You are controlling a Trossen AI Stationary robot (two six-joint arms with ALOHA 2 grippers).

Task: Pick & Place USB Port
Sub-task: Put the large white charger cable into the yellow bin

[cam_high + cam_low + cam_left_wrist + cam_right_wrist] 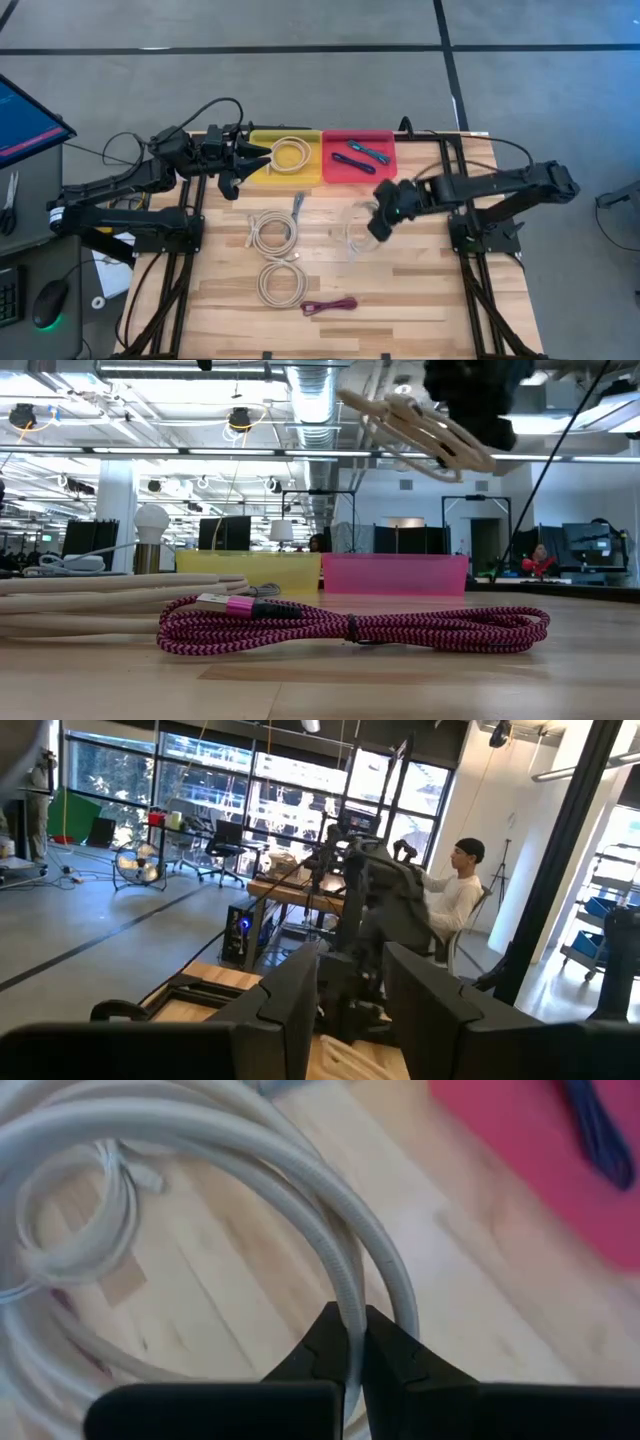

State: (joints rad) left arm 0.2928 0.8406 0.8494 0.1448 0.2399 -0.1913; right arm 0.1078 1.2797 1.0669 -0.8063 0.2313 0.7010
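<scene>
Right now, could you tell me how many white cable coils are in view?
4: one in the yellow tray, two lying on the table, and one lifted off the table in the right pincer, at. None seems hidden.

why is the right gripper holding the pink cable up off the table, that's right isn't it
Not quite. The right gripper is shut on a white cable, lifted off the table, as the right wrist view shows. The pink cable lies on the table.
</scene>
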